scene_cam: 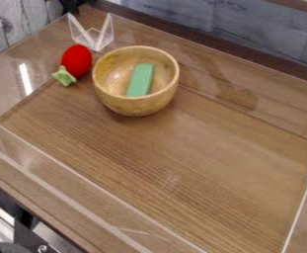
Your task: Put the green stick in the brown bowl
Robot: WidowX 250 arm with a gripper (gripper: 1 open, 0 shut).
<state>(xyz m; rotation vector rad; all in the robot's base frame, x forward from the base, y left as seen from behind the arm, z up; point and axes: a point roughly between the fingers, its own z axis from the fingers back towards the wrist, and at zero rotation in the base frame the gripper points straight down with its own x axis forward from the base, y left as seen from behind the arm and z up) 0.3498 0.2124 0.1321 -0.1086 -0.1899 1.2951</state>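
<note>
wooden table (183, 168), grey-blue plank wall (262, 30), apparently

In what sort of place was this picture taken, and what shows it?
It seems to be a robot test area. A wooden table bears a wooden bowl with a green stick in it, and a red toy lies nearby.
</note>
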